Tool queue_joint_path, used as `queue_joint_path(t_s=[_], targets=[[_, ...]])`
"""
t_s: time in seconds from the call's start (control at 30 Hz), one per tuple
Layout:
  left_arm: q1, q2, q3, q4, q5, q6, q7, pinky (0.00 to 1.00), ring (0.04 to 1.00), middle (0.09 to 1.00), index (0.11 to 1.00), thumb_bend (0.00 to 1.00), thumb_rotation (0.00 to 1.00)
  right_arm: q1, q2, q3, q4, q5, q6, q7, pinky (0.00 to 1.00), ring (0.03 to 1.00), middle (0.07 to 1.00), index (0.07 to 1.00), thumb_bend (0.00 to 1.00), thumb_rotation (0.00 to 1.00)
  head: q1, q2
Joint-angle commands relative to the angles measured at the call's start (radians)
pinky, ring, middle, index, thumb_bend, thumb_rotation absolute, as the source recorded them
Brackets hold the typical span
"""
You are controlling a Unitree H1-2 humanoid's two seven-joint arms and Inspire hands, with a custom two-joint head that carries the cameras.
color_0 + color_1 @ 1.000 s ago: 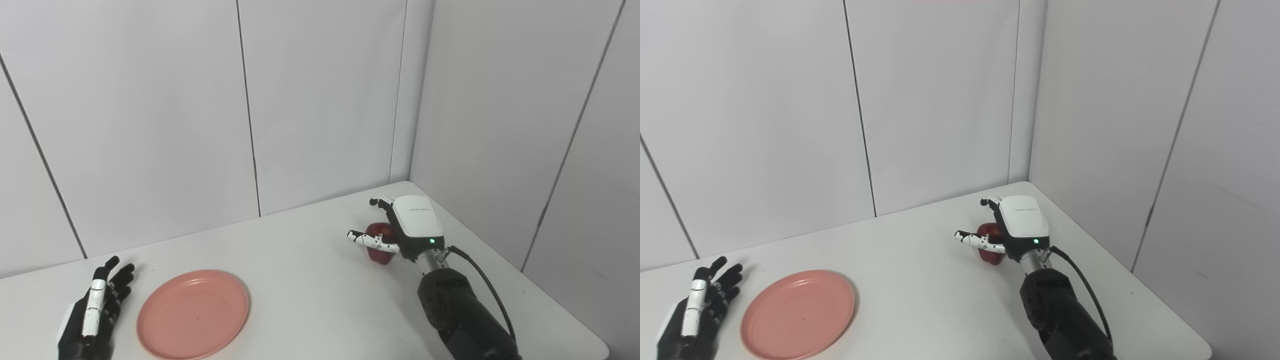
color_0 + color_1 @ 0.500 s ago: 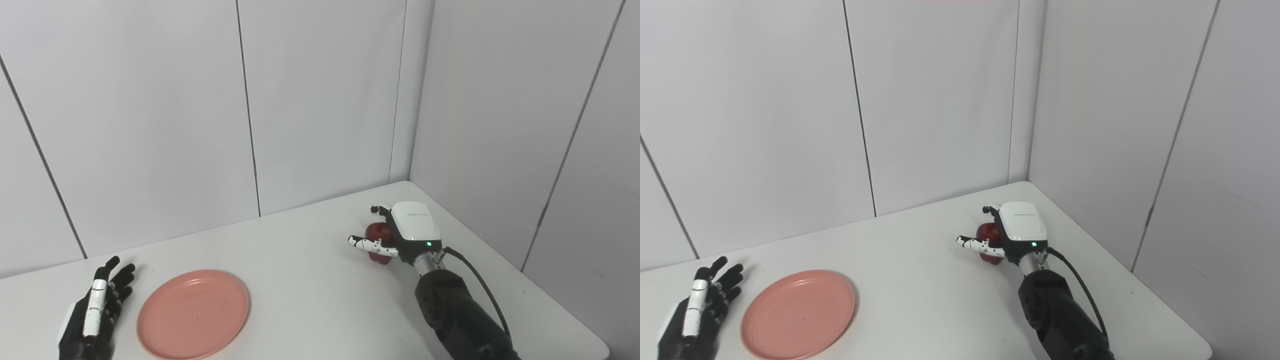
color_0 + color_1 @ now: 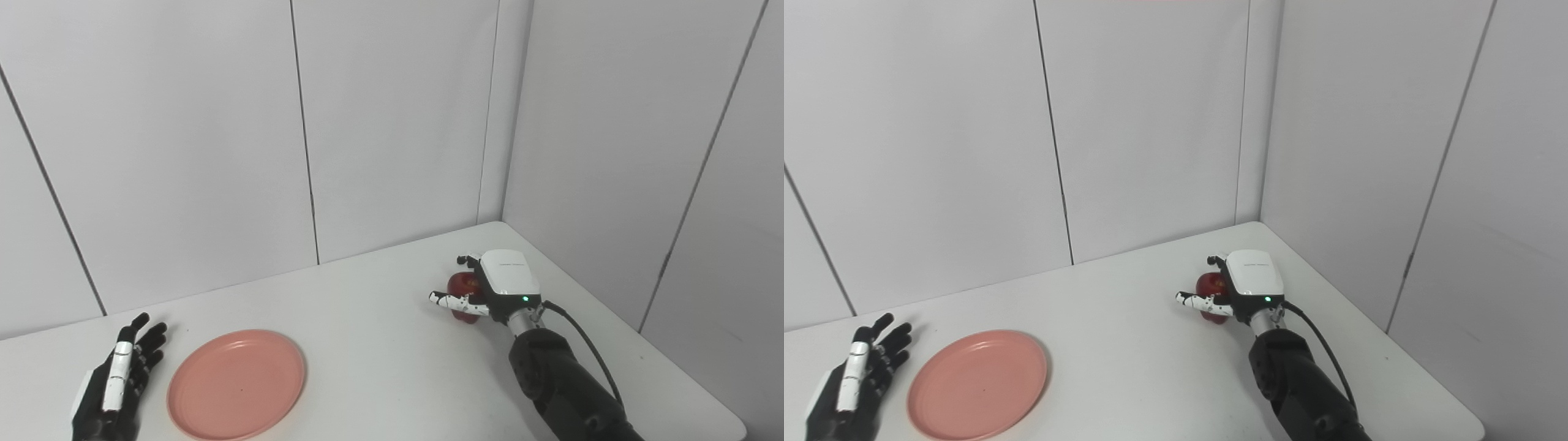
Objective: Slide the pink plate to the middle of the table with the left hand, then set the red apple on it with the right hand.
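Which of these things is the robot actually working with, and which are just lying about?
In the job:
pink plate
red apple
left hand, open beside the plate
right hand, around the apple

Lying about:
nothing else on the white table

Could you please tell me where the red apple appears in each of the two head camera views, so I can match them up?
Left eye view: the red apple sits right of centre, partly hidden by the right hand around it.
Right eye view: the red apple sits slightly right of centre, at about the same height.
Shared landmark: the pink plate at lower left, with the left hand beside it.
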State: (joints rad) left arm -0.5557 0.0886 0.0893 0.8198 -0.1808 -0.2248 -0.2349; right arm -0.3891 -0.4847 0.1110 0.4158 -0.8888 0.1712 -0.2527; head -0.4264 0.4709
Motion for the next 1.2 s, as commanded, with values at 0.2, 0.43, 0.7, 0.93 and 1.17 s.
queue_joint_path(t_s=[0.2,0.43,0.7,0.93,1.17], targets=[[0.061,0.001,0.005,0.075,-0.004,-0.016,-0.006,0.95,0.912,0.859,0.892,0.84,0.85,-0.061,-0.023,-0.003,0.013,0.024,0.012,-0.038,0.66,0.680,0.705,0.716,0.85,0.97,0.004,0.004],[0.078,-0.003,-0.004,0.019,0.003,0.010,0.003,0.93,0.902,0.846,0.883,0.83,0.86,-0.051,-0.018,0.013,0.005,0.042,0.010,-0.018,0.49,0.594,0.667,0.709,0.84,0.96,0.009,0.007],[0.086,-0.006,-0.007,0.003,0.008,0.016,0.012,0.93,0.898,0.846,0.882,0.84,0.86,-0.052,-0.018,0.017,-0.003,0.075,0.017,0.003,0.40,0.502,0.605,0.691,0.82,0.93,0.010,0.012],[0.080,-0.004,-0.007,0.036,0.015,-0.005,0.011,0.93,0.897,0.841,0.884,0.84,0.87,-0.055,-0.022,0.030,0.004,0.099,-0.002,0.016,0.30,0.379,0.475,0.639,0.77,0.89,0.014,0.015],[0.078,-0.004,-0.008,0.042,0.017,-0.012,0.013,0.92,0.894,0.842,0.882,0.86,0.87,-0.061,-0.022,0.041,0.016,0.129,-0.019,0.022,0.23,0.297,0.380,0.557,0.61,0.70,0.016,0.018]])
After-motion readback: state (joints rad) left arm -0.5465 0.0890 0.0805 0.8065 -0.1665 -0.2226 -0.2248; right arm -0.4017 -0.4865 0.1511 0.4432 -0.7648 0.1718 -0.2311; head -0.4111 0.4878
